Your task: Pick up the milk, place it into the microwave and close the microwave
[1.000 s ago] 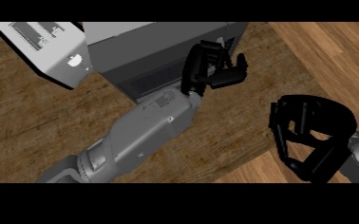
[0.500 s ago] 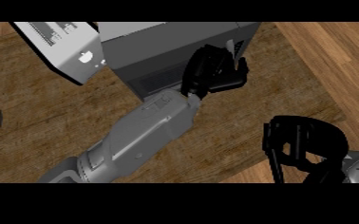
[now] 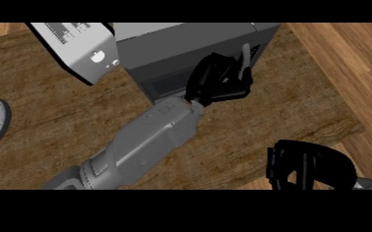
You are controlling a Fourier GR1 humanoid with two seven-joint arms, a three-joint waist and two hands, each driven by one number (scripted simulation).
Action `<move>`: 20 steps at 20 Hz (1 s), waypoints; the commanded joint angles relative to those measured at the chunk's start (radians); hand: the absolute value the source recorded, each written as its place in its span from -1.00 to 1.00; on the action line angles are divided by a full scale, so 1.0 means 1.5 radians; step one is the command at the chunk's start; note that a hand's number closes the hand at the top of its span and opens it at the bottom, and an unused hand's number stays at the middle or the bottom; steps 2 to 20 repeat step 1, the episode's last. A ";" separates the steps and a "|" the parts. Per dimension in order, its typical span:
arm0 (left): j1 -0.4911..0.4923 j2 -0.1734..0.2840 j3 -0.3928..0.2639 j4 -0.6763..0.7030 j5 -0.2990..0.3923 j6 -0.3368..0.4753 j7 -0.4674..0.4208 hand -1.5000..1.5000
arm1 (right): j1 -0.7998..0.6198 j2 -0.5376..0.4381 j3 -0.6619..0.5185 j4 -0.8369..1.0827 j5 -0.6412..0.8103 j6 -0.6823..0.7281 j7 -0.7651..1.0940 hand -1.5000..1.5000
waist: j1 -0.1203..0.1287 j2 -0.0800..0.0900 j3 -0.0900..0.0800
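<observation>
Seen from steeply above: a brown wood-grain counter (image 3: pixel 65 123) carrying a grey box-shaped microwave (image 3: pixel 193 46) at the upper middle. At the upper left, a separate light grey box-shaped object, with a panel of small markings near its upper edge. Reaching up from the lower left on a grey forearm, the black left hand (image 3: pixel 218 78), lying against the dark front of the microwave, fingers curled, a pale thin upright strip (image 3: pixel 245 59) showing just beside the fingertips; cannot tell whether anything is pinched within the curl. Milk carton not to be made out anywhere; cannot tell whether hidden behind the hand or inside the microwave. Low at the right edge, the black right hand (image 3: pixel 301 169), fingers bent in a relaxed curve around a bare gap, holding nothing, well apart from the microwave. At the far left edge, a sliver of a grey round rim (image 3: pixel 4 118) on the counter. Along the right side, a lighter plank-patterned wooden surface (image 3: pixel 341 64) beside the counter.
</observation>
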 commanded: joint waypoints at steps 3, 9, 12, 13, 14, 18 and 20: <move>0.062 0.030 0.061 0.096 0.042 -0.002 -0.018 1.00 | 0.029 0.012 0.014 -0.034 0.016 -0.021 -0.001 1.00 | 0.017 0.010 -0.004; 0.062 0.030 0.061 0.096 0.042 -0.002 -0.018 1.00 | 0.029 0.012 0.014 -0.034 0.016 -0.021 -0.001 1.00 | 0.017 0.010 -0.004; 0.062 0.030 0.061 0.096 0.042 -0.002 -0.018 1.00 | 0.029 0.012 0.014 -0.034 0.016 -0.021 -0.001 1.00 | 0.017 0.010 -0.004; 0.062 0.030 0.061 0.096 0.042 -0.002 -0.018 1.00 | 0.029 0.012 0.014 -0.034 0.016 -0.021 -0.001 1.00 | 0.017 0.010 -0.004; 0.062 0.030 0.061 0.096 0.042 -0.002 -0.018 1.00 | 0.029 0.012 0.014 -0.034 0.016 -0.021 -0.001 1.00 | 0.017 0.010 -0.004; 0.062 0.030 0.061 0.096 0.042 -0.002 -0.018 1.00 | 0.029 0.012 0.014 -0.034 0.016 -0.021 -0.001 1.00 | 0.017 0.010 -0.004; 0.062 0.030 0.061 0.096 0.042 -0.002 -0.018 1.00 | 0.029 0.012 0.014 -0.034 0.016 -0.021 -0.001 1.00 | 0.017 0.010 -0.004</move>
